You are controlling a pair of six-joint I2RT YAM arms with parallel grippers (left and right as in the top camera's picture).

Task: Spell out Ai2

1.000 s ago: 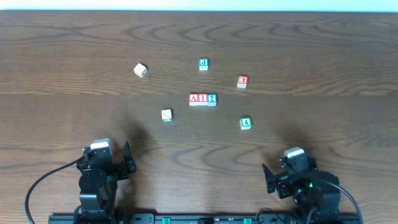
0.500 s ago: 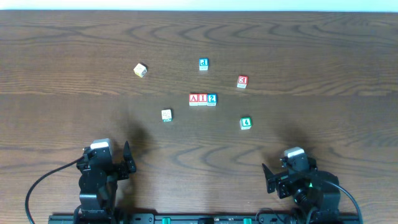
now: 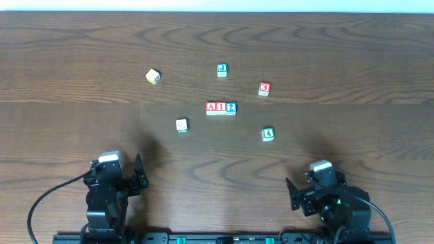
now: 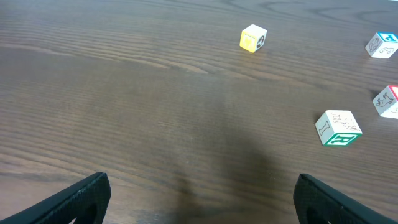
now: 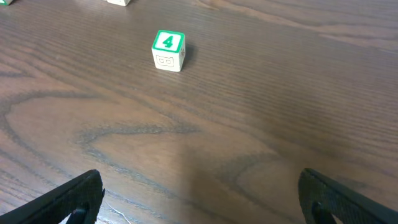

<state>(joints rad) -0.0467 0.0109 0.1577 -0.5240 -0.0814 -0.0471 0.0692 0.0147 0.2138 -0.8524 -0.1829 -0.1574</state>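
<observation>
In the overhead view the red "A" cube, the red "I" cube and the blue "2" cube stand touching in one row at the table's middle, reading A I 2 from left to right. My left gripper rests open and empty near the front left edge, far from the row. My right gripper rests open and empty near the front right edge. In the left wrist view and the right wrist view only bare wood lies between the fingers. A cube's edge shows at the right border.
A blue "J" cube and a red "3" cube lie behind the row. A yellow cube lies far left. A green-marked white cube and a green "4" cube lie in front of the row.
</observation>
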